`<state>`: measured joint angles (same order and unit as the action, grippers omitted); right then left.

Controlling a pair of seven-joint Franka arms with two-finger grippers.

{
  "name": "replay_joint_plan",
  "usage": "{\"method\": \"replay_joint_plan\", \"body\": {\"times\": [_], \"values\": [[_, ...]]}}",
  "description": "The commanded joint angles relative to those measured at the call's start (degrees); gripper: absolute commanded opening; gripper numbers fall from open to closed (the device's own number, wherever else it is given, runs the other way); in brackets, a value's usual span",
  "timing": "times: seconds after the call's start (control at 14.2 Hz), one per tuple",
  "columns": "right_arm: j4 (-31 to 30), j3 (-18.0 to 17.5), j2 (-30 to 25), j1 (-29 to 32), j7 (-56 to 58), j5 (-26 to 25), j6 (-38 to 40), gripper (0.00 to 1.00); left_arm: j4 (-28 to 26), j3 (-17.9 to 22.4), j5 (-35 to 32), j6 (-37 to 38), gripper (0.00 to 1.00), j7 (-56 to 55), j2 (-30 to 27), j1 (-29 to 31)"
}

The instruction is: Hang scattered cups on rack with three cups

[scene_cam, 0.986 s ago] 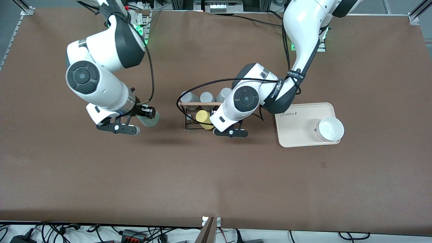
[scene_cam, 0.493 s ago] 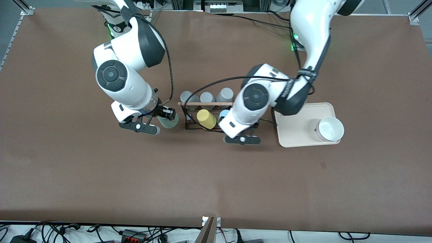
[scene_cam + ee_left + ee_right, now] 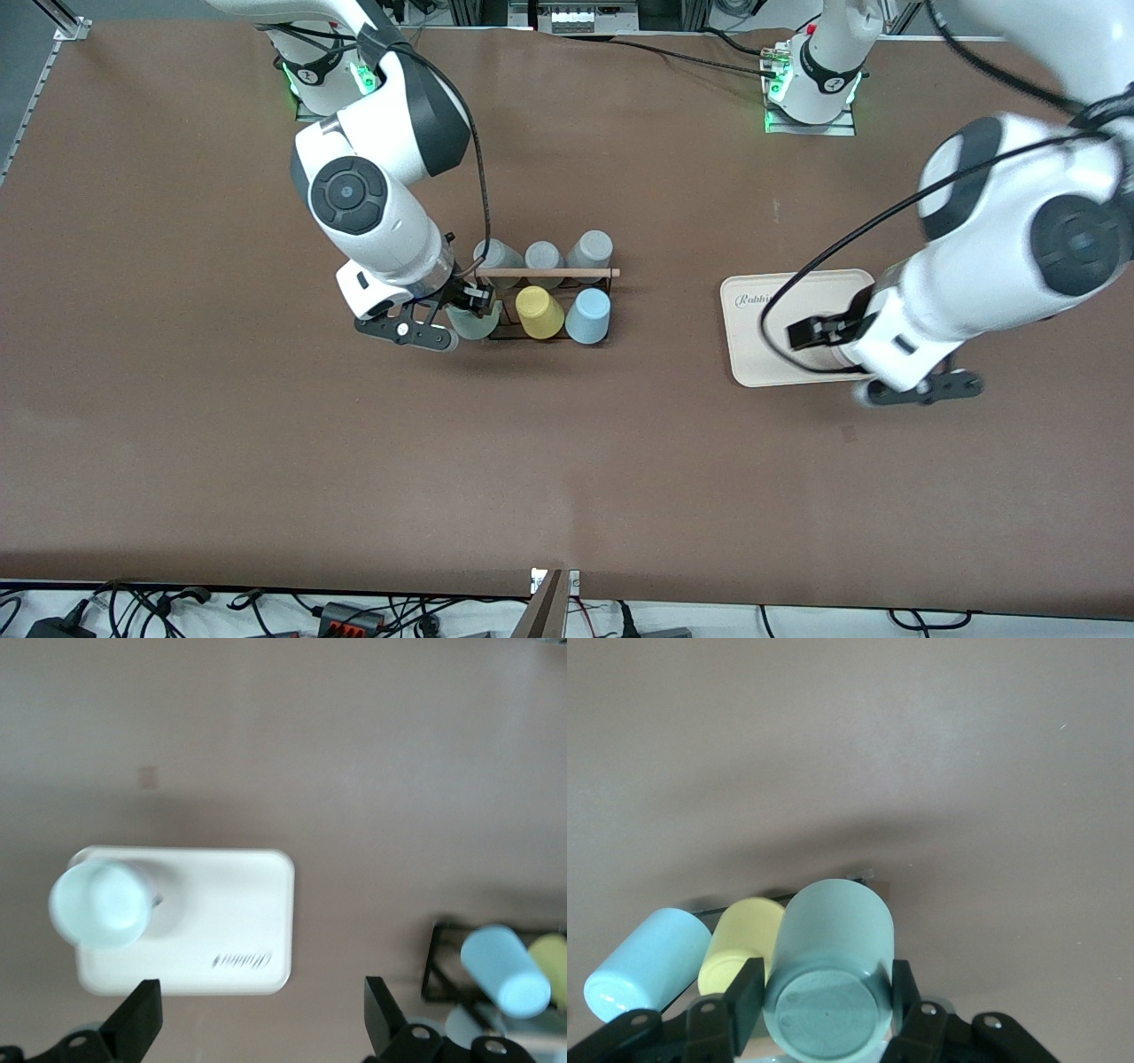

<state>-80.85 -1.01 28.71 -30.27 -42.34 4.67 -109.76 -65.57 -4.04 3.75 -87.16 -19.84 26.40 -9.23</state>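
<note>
My right gripper (image 3: pixel 462 321) is shut on the sage-green cup (image 3: pixel 476 322). It holds the cup bottom-up at the rack's (image 3: pixel 549 273) end toward the right arm, beside the yellow cup (image 3: pixel 539 312). In the right wrist view the fingers (image 3: pixel 744 992) clamp the green cup (image 3: pixel 833 974), with the yellow cup (image 3: pixel 740 948) and the light blue cup (image 3: pixel 647 961) alongside. The blue cup (image 3: pixel 589 316) sits upside down on the rack's nearer row. My left gripper (image 3: pixel 877 372) hangs open and empty over the cream tray (image 3: pixel 762 310). The left wrist view shows the blue cup (image 3: pixel 505 970) at its edge.
Three grey cups (image 3: pixel 542 257) stand on the rack's row farther from the front camera. A white cup (image 3: pixel 99 904) stands on the tray (image 3: pixel 230 904); the left arm hides it in the front view.
The left gripper has left the blue cup on the rack and swung away to over the tray. The right gripper has carried the green cup across to the rack's end.
</note>
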Motion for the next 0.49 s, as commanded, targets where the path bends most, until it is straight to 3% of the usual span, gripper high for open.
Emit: {"method": "replay_joint_plan", "body": {"times": [0.0,0.21,0.42], "values": [[1.93,0.48,1.88,-1.10,-1.26,0.78,0.16,0.32,-2.19,-0.97,-0.94,6.19,1.00,1.03,-6.44,0.00],[1.84,0.48,3.28,-1.37,-1.52,0.61,0.08,0.32,-6.20,-1.23,-0.68,7.72,1.00,1.20,-8.98,1.40],[1.58,0.48,5.12,-2.16,-1.61,0.34,-2.90,0.33,-27.08,-1.41,-0.50,-4.99,1.00,1.20,-21.70,1.49]]}}
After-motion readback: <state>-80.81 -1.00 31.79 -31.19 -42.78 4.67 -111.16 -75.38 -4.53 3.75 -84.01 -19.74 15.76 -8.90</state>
